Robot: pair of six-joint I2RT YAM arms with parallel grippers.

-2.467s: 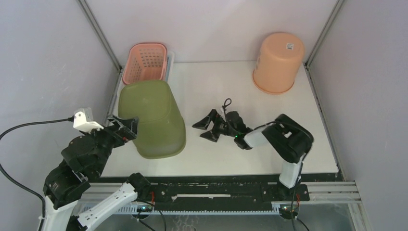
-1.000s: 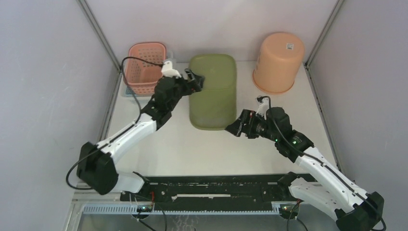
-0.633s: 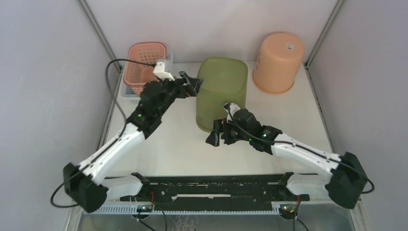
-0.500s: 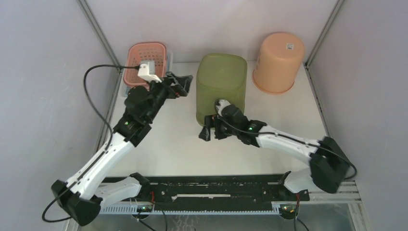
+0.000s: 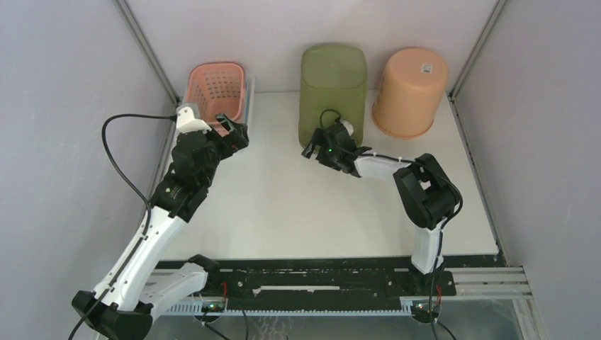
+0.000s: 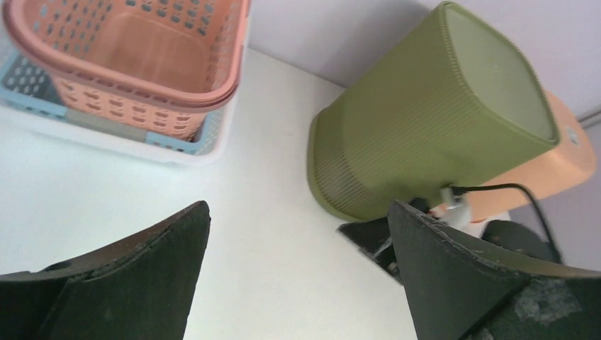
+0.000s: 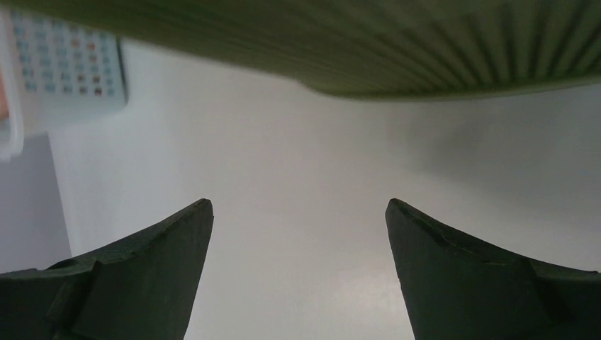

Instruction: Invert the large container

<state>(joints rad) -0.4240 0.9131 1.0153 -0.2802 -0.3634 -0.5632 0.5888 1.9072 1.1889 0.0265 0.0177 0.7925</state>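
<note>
The large olive-green ribbed container [image 5: 333,88] stands mouth down, base up, at the back centre of the table, next to the back wall. It also shows in the left wrist view [image 6: 425,127] and as a ribbed rim in the right wrist view [image 7: 354,42]. My left gripper [image 5: 230,136] is open and empty, well to the left of the container, near the pink basket; its jaws frame bare table [image 6: 298,283]. My right gripper [image 5: 313,151] is open and empty just in front of the container's near rim, not touching it [image 7: 298,209].
An orange bucket [image 5: 409,88] stands upside down at the back right, close beside the green container. A pink perforated basket [image 5: 216,92] sits in a pale blue and white tray [image 6: 177,142] at the back left. Grey walls enclose three sides.
The green container went from the left front to the back centre and now stands base up. My left gripper moved toward the back and slightly right. My right gripper followed to its near rim.
</note>
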